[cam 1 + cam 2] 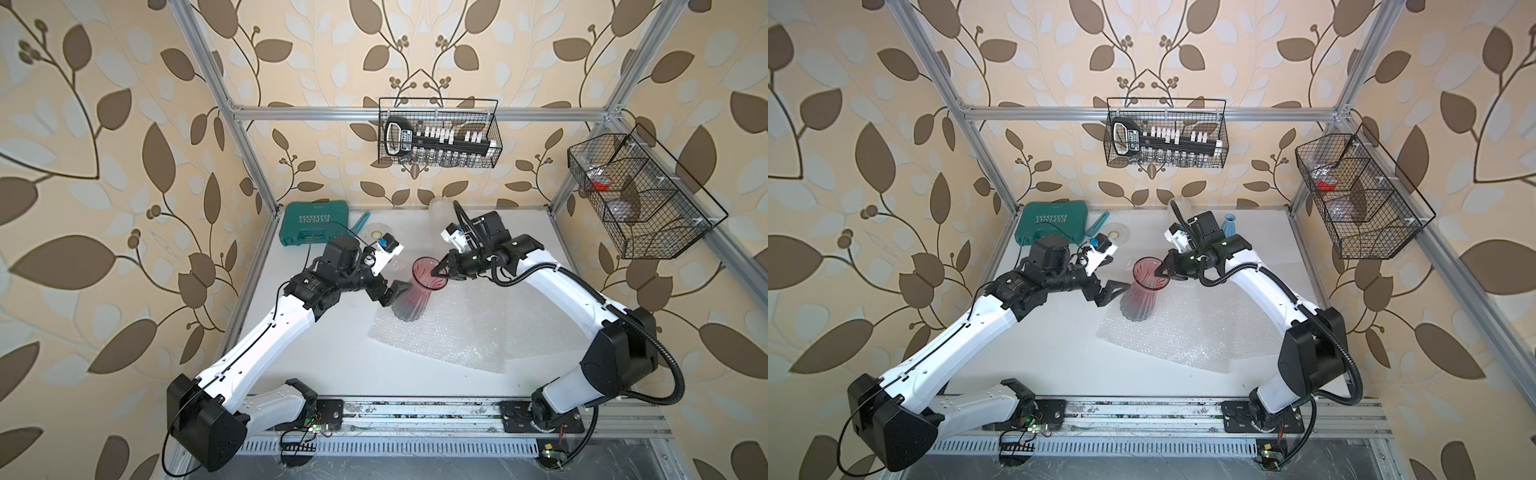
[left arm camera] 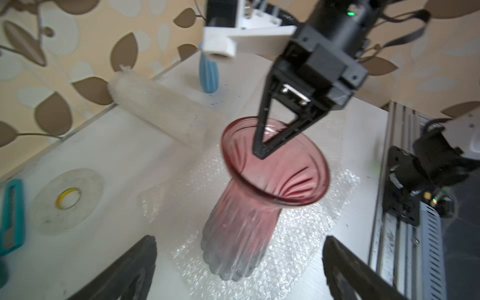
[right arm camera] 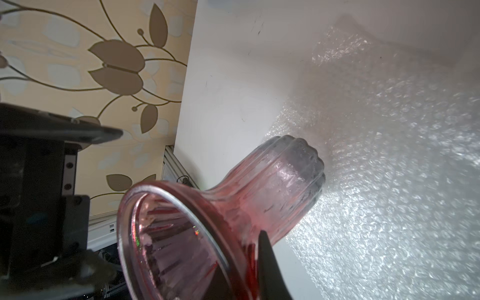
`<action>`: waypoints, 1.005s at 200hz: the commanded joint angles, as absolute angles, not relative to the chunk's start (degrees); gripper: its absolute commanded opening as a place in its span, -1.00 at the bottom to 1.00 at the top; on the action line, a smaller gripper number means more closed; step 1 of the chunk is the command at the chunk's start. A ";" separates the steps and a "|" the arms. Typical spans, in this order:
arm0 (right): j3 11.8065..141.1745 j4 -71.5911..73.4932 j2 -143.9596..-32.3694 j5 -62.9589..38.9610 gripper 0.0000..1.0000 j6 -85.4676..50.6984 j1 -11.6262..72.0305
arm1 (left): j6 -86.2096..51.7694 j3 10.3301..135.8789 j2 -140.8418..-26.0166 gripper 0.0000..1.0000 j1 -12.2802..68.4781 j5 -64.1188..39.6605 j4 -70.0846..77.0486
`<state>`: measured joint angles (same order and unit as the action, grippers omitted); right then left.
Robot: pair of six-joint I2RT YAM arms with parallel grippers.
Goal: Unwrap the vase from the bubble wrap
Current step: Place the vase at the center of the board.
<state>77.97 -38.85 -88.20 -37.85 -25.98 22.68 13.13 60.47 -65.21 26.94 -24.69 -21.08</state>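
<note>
A pink ribbed glass vase (image 1: pixel 417 295) (image 1: pixel 1140 293) with a flared rim is held tilted over a flat sheet of bubble wrap (image 1: pixel 461 336) (image 1: pixel 1187 338) in both top views. My right gripper (image 1: pixel 436 273) (image 1: pixel 1160 273) is shut on the vase's rim, with one finger inside the mouth and one outside. The right wrist view shows the outer finger (image 3: pixel 267 259) pressed on the vase (image 3: pixel 275 187) above the bubble wrap (image 3: pixel 389 194). My left gripper (image 1: pixel 394 294) (image 2: pixel 239 239) stands open beside the vase (image 2: pixel 241 215), its fingers clear of the glass.
A green tool case (image 1: pixel 318 224), a teal cutter (image 1: pixel 361 220) and a tape roll (image 1: pixel 380 230) lie at the back left. A whitish rolled tube of wrap (image 2: pixel 155 109) and a small blue vase (image 2: pixel 209 75) stand by the back wall. Wire baskets (image 1: pixel 440 133) (image 1: pixel 640 195) hang on the frame.
</note>
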 commanded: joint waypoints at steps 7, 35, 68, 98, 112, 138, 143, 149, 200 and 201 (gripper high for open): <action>79.08 -35.35 -81.75 -44.57 -1.00 -27.28 19.72 | 2.64 63.19 -65.16 0.98 26.02 -14.75 -19.92; 79.57 -38.05 -78.06 -43.24 -1.00 -26.51 14.86 | -4.49 65.45 -68.88 0.96 26.02 -11.76 -22.54; 81.40 -43.74 -75.31 -44.89 -1.00 -22.67 6.53 | -9.65 64.66 -71.49 0.96 25.93 -12.64 -22.56; 84.84 -49.31 -74.53 -46.49 -1.00 -18.76 -1.44 | -11.28 63.22 -71.81 0.96 25.93 -13.90 -21.98; 86.06 -50.51 -74.40 -46.77 -1.00 -18.05 -4.51 | -11.32 62.78 -71.87 0.96 25.93 -14.36 -21.97; 88.40 -51.42 -74.98 -45.29 -1.00 -17.82 -8.59 | -11.74 62.32 -72.16 0.95 25.93 -14.54 -22.67; 88.80 -51.43 -75.22 -44.32 -1.00 -17.99 -8.87 | -11.79 62.17 -72.16 0.96 25.93 -14.61 -22.70; 89.44 -51.44 -75.60 -42.76 -1.00 -18.14 -8.98 | -11.93 62.01 -72.24 0.95 25.93 -14.61 -22.68; 90.77 -43.20 -80.32 -37.96 -1.00 -23.82 -8.88 | -12.19 61.35 -72.67 0.96 25.93 -14.89 -23.20; 90.78 -42.96 -80.41 -37.88 -1.00 -23.91 -8.88 | -12.20 61.35 -72.68 0.95 25.93 -14.92 -23.24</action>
<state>87.88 -52.56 -78.78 -36.47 -20.62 -9.02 -11.40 61.60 -72.49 26.04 -14.44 -22.90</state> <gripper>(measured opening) 0.107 0.978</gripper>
